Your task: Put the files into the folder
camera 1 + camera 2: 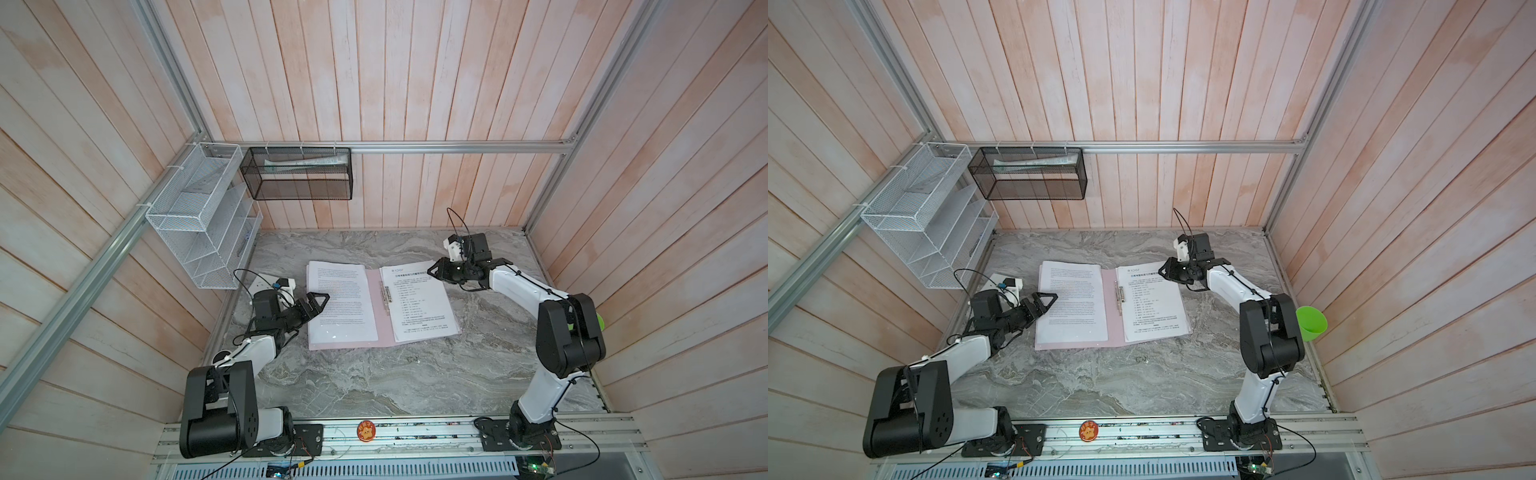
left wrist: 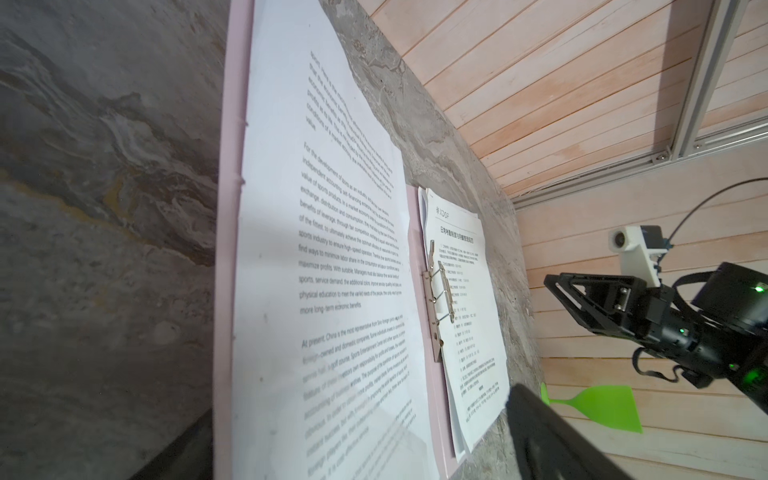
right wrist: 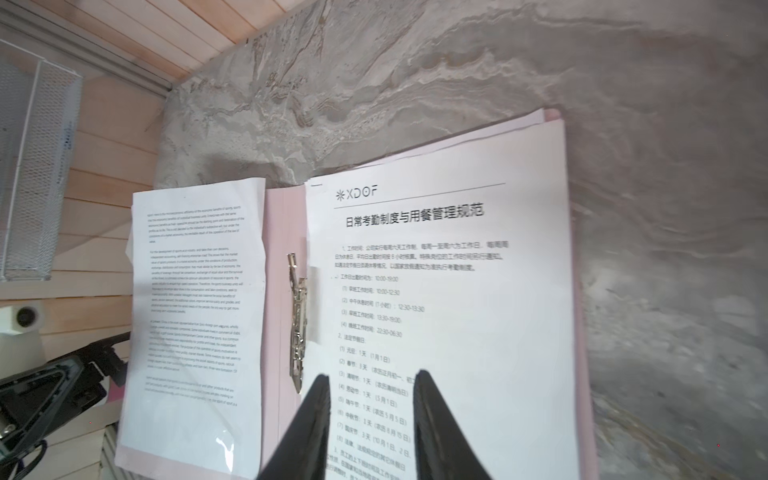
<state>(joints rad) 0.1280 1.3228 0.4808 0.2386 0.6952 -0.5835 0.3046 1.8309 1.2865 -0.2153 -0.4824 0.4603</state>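
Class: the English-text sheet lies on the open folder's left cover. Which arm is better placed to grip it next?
Probably left. The left gripper, open, sits at that sheet's outer edge; the right gripper is over the other stack, beyond the clip.

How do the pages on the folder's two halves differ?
The left page carries dense English paragraphs; the right stack has a logo, Chinese heading and numbered list. The right stack abuts the clip; the left page leaves a pink gap. Both lie flat on the open folder.
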